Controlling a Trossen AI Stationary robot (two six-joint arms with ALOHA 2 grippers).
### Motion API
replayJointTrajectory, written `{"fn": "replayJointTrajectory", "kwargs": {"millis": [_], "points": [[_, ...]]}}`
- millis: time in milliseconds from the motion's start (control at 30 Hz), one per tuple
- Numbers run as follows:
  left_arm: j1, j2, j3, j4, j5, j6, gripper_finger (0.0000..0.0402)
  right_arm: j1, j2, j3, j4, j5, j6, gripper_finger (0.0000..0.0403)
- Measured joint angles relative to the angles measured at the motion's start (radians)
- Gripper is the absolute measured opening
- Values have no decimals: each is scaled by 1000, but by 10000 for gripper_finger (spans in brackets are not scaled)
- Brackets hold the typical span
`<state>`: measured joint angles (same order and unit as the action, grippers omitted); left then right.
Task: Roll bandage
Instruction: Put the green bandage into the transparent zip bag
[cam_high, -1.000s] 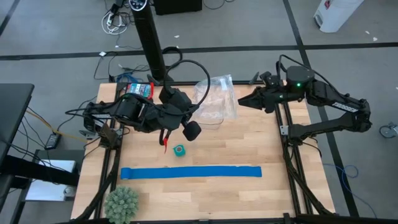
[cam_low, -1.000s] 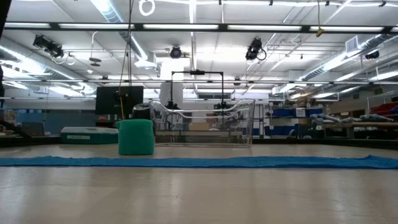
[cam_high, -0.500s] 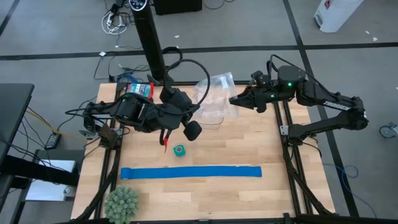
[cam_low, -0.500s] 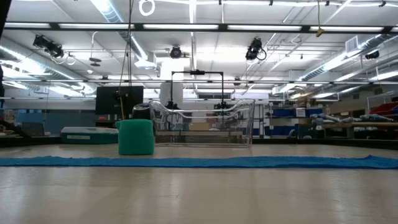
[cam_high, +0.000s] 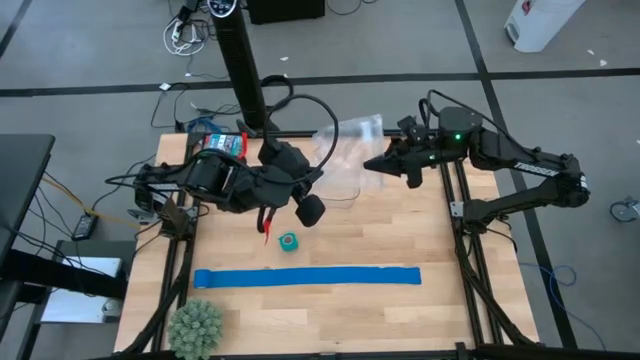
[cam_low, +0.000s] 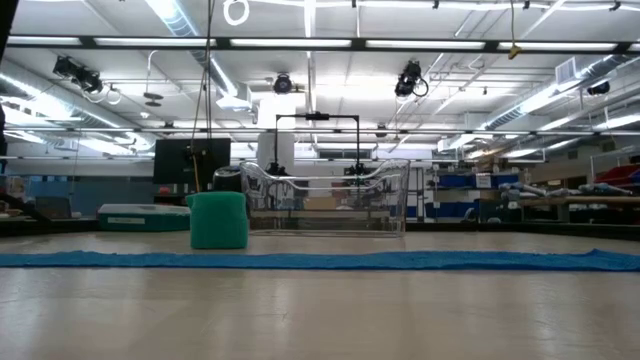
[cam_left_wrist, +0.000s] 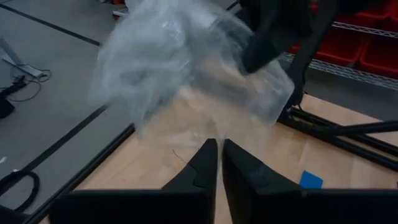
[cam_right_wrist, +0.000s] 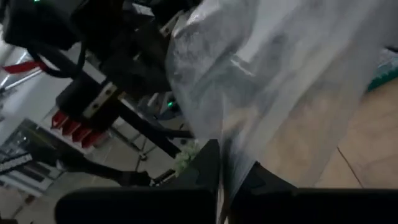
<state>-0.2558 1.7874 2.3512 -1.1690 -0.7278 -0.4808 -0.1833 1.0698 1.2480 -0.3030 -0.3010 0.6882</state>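
Reaching farther in over the counter (cam_high: 400, 300) than a second ago, the right arm now has its right pincer (cam_high: 372, 165) at the edge of the clear plastic bag (cam_high: 345, 150), which is lifted and bunched up as before. The right wrist view shows that pincer's fingers (cam_right_wrist: 205, 168) clenched on a fold of the bag, which fills the picture.

From the left: the left arm has not shifted. Its left pincer (cam_high: 313, 175) hangs over the middle of the counter, fingers (cam_left_wrist: 202, 171) pressed together with only a slit between them, grasping the bag; its wrist view looks toward the raised bag (cam_left_wrist: 186, 81).

Well below the left pincer's tip sits the bandage (cam_high: 288, 242), a small teal roll standing on end, apart from both arms and unmoved. In the low view it (cam_low: 219, 220) stands behind the blue strip (cam_low: 320, 260). The blue strip (cam_high: 307, 277) lies flat and straight across the counter's near half, as before. A green spiky plant (cam_high: 195, 325) sits at the near left corner.
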Motion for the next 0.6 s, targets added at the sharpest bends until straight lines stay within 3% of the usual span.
{"fn": "replayJointTrajectory", "kwargs": {"millis": [233,467,600], "points": [[2,-15,3,33,-12,3,86,-1,-30,5,-107,-39,-72,1],[16,-38,5,101,4,30,127,-1,-34,132,-533,-39,-210,0],[51,-32,5,104,126,-8,128,10,4,202,-728,-43,-254,0]]}}
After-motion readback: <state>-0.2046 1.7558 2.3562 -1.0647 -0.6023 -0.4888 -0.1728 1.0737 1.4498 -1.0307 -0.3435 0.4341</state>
